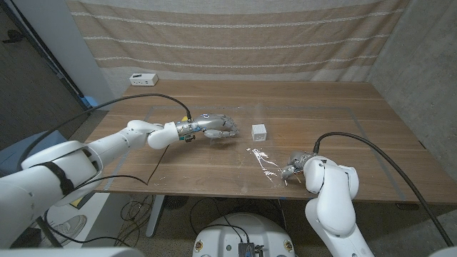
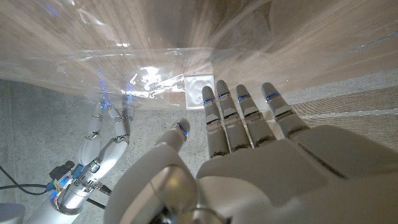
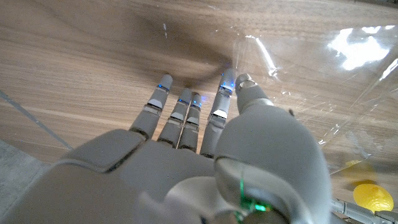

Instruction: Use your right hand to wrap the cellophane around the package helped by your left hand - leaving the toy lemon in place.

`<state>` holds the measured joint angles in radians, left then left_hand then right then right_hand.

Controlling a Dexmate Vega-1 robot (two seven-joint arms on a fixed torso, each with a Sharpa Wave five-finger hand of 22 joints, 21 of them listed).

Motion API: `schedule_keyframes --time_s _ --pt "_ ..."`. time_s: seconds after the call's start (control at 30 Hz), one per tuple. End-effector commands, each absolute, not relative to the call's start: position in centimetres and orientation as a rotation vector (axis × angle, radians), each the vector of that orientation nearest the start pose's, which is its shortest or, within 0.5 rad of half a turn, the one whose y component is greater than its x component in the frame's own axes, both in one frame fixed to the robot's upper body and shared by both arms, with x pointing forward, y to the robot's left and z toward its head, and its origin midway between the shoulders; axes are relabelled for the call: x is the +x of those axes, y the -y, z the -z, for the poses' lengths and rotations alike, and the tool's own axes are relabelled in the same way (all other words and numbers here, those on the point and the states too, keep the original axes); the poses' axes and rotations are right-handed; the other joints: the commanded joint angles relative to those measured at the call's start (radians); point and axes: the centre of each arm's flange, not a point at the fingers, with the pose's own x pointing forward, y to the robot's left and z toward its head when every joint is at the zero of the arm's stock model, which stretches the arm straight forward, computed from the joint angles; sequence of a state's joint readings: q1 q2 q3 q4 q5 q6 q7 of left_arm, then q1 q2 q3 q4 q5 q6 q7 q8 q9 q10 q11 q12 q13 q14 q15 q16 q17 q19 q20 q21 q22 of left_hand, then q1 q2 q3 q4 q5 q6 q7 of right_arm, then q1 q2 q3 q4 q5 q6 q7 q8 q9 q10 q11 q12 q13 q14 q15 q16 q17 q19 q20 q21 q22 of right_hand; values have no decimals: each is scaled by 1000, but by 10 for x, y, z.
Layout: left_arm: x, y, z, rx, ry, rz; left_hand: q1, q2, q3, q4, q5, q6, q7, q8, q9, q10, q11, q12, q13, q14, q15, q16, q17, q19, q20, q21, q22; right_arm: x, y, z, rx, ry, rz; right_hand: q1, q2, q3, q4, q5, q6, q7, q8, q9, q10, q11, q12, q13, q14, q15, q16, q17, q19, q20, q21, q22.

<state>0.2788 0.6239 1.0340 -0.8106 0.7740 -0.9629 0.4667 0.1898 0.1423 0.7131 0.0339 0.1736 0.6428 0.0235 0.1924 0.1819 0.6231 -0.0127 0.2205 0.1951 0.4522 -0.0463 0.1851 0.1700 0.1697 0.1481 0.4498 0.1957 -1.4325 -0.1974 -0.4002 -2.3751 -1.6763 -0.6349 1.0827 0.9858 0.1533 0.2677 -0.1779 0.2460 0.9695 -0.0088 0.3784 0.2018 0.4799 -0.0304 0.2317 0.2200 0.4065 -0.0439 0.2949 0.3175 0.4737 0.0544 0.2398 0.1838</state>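
Wood grain runs lengthwise along the brown table (image 1: 343, 114), which is backed by a beige striped curtain (image 1: 235, 32) hung across the far wall. At the far left corner of the table a small white box (image 1: 143, 79) is set near the edge. Left of centre, the left hand (image 1: 216, 126) is stretched over the tabletop, its fingers extended and apart with nothing gripped; in the left wrist view the fingertips (image 2: 239, 99) are seen reaching toward the package. Just to the right of that hand the package (image 1: 259, 131), a small white cube, is placed on the wood. Nearer and slightly right, the cellophane (image 1: 263, 160) is spread on the table as a crinkled, glinting sheet. At its right edge the right hand (image 1: 294, 166) is lowered with fingers against the sheet; whether the film is pinched cannot be told. The toy lemon (image 3: 373, 196) is seen in the right wrist view, beside the left hand's wrist.
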Motion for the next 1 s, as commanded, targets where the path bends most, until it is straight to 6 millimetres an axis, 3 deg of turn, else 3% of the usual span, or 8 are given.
schedule_keyframes --time_s 0.03,0.07,0.23,0.33,0.53,0.63,0.8,1.0 --pt "646 -204 28 1500 1154 582 2 0 9 -1 -2 3 4 -3 2 3 -1 -4 3 5 -5 -2 2 6 -2 0 3 443 173 111 -1205 -87 -95 53 11 16 3 -13 37 14 13 4 40 -13 10 2 19 -71 17 10 21 -21 13 4" --pt "646 -205 28 1500 1154 580 2 0 9 -1 -2 3 4 -3 2 3 -1 -4 3 4 -5 -2 2 6 -2 0 3 443 175 111 -1170 -70 -104 63 15 19 7 -17 36 31 13 4 47 -11 11 2 21 -74 22 13 22 -24 13 5" --pt "646 -206 28 1502 1150 576 2 -1 10 -1 -2 1 4 -4 2 4 0 -4 3 5 -5 -2 2 6 -2 -1 3 449 191 111 -921 15 -177 91 29 29 15 -27 37 62 18 12 68 16 15 5 44 -68 43 27 41 -25 21 6" --pt "645 -206 28 1500 1153 575 2 -1 10 -1 -2 -1 3 -5 2 3 -2 -5 3 4 -4 -2 2 7 -2 -1 3 455 201 112 -751 81 -243 106 32 36 26 -38 30 82 30 29 103 55 30 15 82 -59 71 46 65 -7 33 9" --pt "644 -206 27 1501 1157 570 1 -3 11 -1 -3 -1 1 -4 2 5 2 -5 3 4 -5 -2 2 7 -2 -1 3 464 214 114 -482 213 -308 123 38 55 44 -51 20 99 54 53 159 59 67 40 174 -52 137 100 109 5 58 14" --pt "643 -206 26 1501 1158 568 0 -3 12 -1 -3 -2 0 -5 2 5 -1 -5 3 4 -5 -2 2 6 -1 -1 3 468 219 114 -371 258 -351 135 36 67 52 -60 12 101 72 70 215 55 112 68 263 -63 205 162 154 10 87 21" --pt "643 -206 26 1502 1156 564 0 -4 12 -1 -3 -4 1 -5 2 5 -3 -5 3 4 -5 -2 2 6 -2 -2 3 476 221 113 -239 282 -470 152 28 81 49 -58 10 113 93 89 287 68 188 118 435 -88 310 248 275 16 161 34" --pt "642 -206 26 1499 1153 559 -1 -4 13 -1 -3 -4 1 -5 2 4 -2 -6 3 5 -6 -2 2 6 -1 -2 3 487 214 108 -165 300 -592 155 30 90 51 -50 11 122 107 101 293 68 219 146 507 -112 350 292 354 -13 211 41"
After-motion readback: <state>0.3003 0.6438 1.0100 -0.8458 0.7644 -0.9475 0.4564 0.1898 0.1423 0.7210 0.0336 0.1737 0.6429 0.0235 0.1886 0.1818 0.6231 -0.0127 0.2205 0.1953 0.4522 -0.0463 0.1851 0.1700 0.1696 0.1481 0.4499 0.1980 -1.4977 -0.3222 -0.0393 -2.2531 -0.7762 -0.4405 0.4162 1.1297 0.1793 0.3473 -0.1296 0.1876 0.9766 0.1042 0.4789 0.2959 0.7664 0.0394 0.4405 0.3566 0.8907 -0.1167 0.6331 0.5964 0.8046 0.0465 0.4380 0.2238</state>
